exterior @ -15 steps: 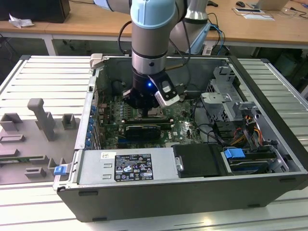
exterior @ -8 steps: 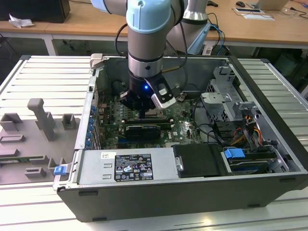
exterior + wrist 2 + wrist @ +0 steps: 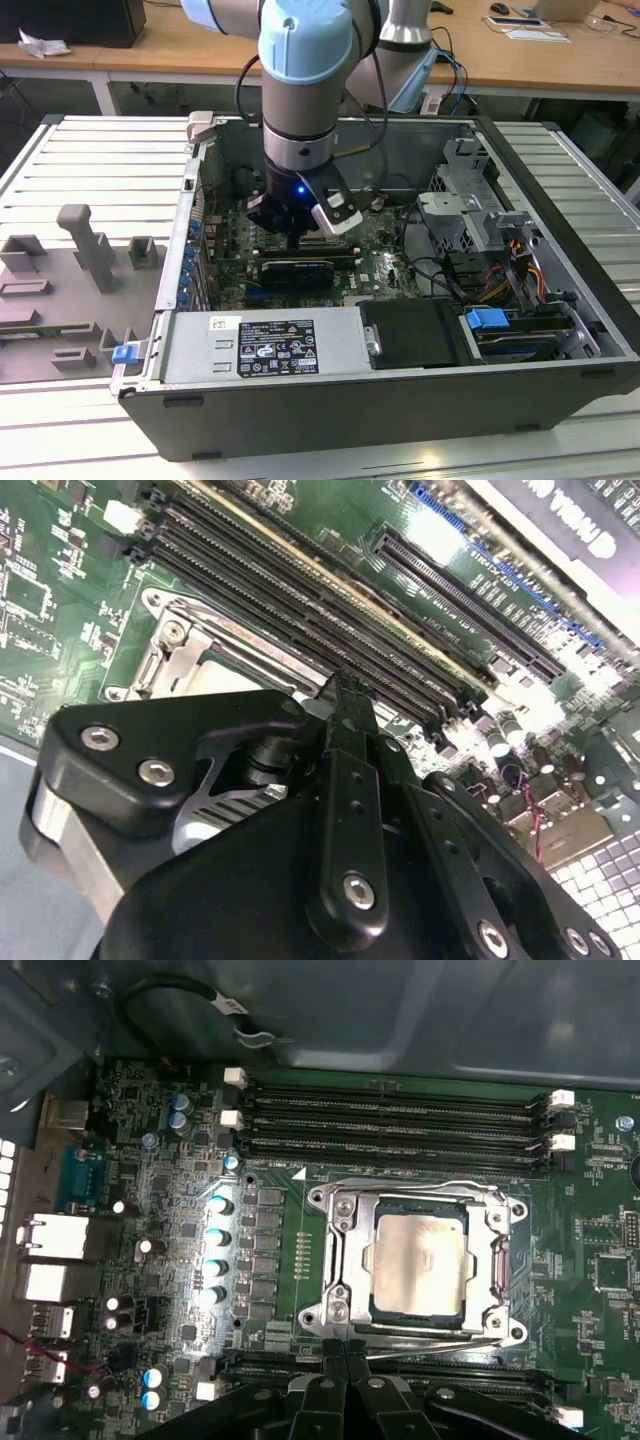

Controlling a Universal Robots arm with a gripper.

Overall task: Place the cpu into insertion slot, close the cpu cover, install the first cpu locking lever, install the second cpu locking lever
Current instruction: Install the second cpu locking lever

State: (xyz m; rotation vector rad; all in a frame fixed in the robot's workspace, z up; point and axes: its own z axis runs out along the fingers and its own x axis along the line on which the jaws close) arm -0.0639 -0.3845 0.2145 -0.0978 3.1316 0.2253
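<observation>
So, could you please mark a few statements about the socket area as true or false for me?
1. The cpu sits in the insertion slot. True.
2. The cpu cover stands raised. False: it lies flat around the chip.
3. The pincer holds the cpu. False: its fingers are together at the socket's edge, holding nothing.
4. Memory slots run along the socket. True.
5. The arm is outside the case. False: it reaches down inside.
</observation>
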